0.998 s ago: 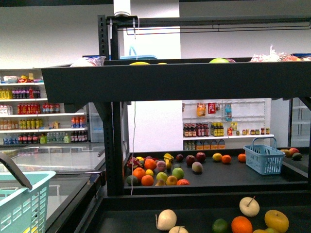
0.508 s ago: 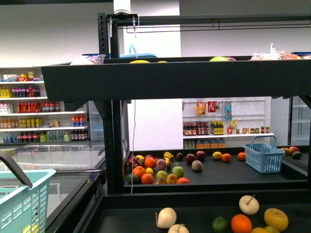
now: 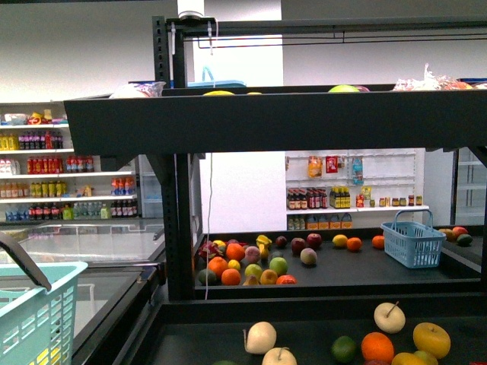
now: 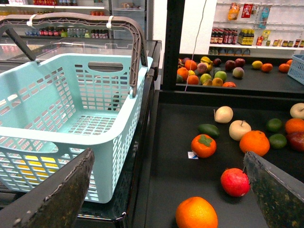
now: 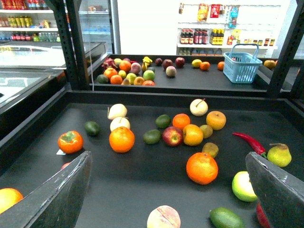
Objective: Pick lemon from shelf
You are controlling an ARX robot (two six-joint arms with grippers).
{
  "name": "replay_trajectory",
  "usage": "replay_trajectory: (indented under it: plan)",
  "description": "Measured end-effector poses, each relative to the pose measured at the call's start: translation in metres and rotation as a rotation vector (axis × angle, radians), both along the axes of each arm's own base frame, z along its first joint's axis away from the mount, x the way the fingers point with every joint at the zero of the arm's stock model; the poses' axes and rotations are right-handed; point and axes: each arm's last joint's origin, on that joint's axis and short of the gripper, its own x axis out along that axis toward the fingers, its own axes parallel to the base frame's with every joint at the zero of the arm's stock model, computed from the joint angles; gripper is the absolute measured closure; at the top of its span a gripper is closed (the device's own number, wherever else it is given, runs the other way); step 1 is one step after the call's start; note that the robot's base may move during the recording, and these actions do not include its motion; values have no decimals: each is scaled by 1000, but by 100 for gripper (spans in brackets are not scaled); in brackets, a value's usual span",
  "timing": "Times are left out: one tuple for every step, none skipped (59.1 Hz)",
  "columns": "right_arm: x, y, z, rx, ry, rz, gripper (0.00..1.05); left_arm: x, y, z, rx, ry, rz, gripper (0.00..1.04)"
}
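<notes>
The black tiered shelf (image 3: 266, 122) fills the front view. A small yellow oval fruit (image 3: 340, 241) lies on the far tray beside an orange; it may be the lemon, and it also shows in the right wrist view (image 5: 196, 63) and the left wrist view (image 4: 257, 64). A yellow top (image 3: 218, 93) peeks over the upper tray's rim. My left gripper (image 4: 167, 156) is open and empty over the near tray's left end. My right gripper (image 5: 168, 156) is open and empty over the near tray (image 5: 142, 180).
A light teal basket (image 4: 71, 109) stands left of the shelf. A blue basket (image 3: 413, 243) sits on the far tray. The near tray holds oranges (image 5: 202, 167), apples, limes, a pear (image 5: 279, 155) and a red chilli (image 5: 249, 142). Black uprights (image 3: 181, 228) frame the trays.
The front view has shifted slightly, so the shelf and its fruit sit a little higher in the picture. No fruit has moved on the trays.
</notes>
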Motion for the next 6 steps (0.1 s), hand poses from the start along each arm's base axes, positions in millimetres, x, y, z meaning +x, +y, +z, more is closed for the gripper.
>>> replay_trajectory:
  plan:
    - [0,0,0,0,0,0,7,0,0,0,0,0,0,8]
    - [0,0,0,0,0,0,7,0,0,0,0,0,0,8]
    - [0,0,0,0,0,0,7,0,0,0,0,0,0,8]
    - [0,0,0,0,0,0,7,0,0,0,0,0,0,8]
    - [0,0,0,0,0,0,7,0,0,0,0,0,0,8]
    - [0,0,0,0,0,0,7,0,0,0,0,0,0,8]
